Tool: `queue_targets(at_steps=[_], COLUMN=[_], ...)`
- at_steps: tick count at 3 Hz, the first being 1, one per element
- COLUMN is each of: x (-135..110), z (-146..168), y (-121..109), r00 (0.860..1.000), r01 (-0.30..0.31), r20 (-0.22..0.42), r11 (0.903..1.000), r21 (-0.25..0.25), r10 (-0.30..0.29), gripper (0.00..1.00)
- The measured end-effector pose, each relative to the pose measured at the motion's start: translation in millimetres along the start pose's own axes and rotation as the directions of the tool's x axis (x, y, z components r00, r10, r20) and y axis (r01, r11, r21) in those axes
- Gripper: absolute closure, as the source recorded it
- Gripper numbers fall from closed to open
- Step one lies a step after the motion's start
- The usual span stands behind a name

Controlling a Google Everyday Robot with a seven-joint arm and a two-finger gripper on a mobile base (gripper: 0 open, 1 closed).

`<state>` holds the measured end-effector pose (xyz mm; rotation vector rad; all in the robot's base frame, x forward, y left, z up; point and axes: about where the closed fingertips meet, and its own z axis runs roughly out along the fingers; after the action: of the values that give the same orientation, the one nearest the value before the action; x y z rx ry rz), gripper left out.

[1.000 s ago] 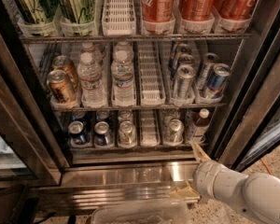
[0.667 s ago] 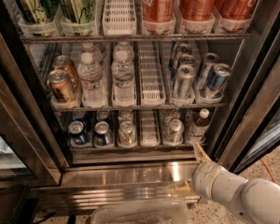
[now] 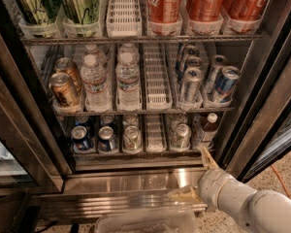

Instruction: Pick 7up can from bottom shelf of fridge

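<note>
7up can [image 3: 182,136] silver-topped, jaws spread below-right

Matt plastic claw [image 3: 196,176] low before the glossy steel fridge [image 3: 126,182].

Down on the bottom shelf [image 3: 136,155]: left of the 7up can [image 3: 182,135] sits a white lane divider [image 3: 155,132], a silver can [image 3: 132,138], a dark blue can [image 3: 106,139], then a second dark blue can [image 3: 81,139]. Right of it, a brown bottle [image 3: 206,129]. The gripper [image 3: 196,176] hangs below-right of that can, jaws spread.

Cream claw [image 3: 186,172] (lower right), white arm [image 3: 254,208]
</note>
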<state>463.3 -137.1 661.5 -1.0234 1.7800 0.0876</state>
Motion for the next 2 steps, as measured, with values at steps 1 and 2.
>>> queue_targets(at_steps=[1,2], x=[3,9], z=[4,24], y=[-2,-5], r00=[1.000,0.999], r01=[-0.017,-0.018], r20=[0.006,0.031], r11=[0.9996,0.9965], r21=[0.025,0.081], r10=[0.017,0.016], gripper=[0.00,0.00])
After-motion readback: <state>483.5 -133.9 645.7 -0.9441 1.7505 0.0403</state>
